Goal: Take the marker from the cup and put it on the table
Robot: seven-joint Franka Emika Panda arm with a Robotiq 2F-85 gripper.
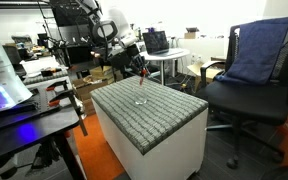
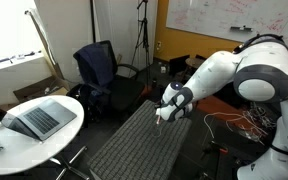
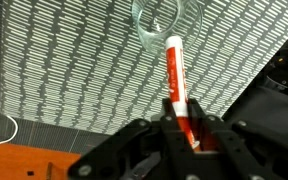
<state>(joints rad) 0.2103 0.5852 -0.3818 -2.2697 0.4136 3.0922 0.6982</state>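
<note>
In the wrist view my gripper (image 3: 181,112) is shut on the red-orange marker (image 3: 174,70), whose pale end points away toward the clear cup (image 3: 164,22). The marker is out of the cup and held above the table's grey woven top (image 3: 74,70). In an exterior view the gripper (image 1: 141,72) hangs above the cup (image 1: 140,98), which stands near the middle of the table. In an exterior view the gripper (image 2: 162,112) hovers over the table's far end (image 2: 134,140); the cup is hard to make out there.
A black office chair with a blue cloth (image 1: 254,70) stands beside the table. A round white table with a laptop (image 2: 34,120) is near. A second chair (image 2: 96,70) stands behind. A bench with equipment (image 1: 14,90) sits close by. The floor is dark grey and orange (image 3: 44,160).
</note>
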